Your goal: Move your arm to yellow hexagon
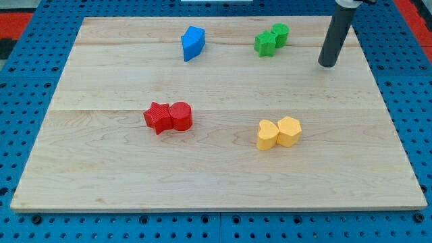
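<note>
The yellow hexagon lies on the wooden board at the view's lower right, touching a yellow heart-shaped block on its left. My tip is at the view's upper right, well above the yellow hexagon and a little to its right, apart from every block. The nearest blocks to the tip are the two green ones.
A green star and a green round block touch at the top right. A blue block lies at the top centre. A red star and red cylinder touch left of centre.
</note>
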You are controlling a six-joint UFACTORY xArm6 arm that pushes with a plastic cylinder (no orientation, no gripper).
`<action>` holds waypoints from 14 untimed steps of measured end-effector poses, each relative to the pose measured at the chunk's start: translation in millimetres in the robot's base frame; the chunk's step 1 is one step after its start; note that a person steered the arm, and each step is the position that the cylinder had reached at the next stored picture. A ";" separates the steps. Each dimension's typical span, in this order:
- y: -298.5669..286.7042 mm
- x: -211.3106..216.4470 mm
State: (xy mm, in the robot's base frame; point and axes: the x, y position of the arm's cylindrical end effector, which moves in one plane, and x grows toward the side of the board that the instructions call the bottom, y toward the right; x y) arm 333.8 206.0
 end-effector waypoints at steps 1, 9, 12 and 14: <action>2.5 14.6; 9.0 103.0; -1.5 132.8; -31.8 152.5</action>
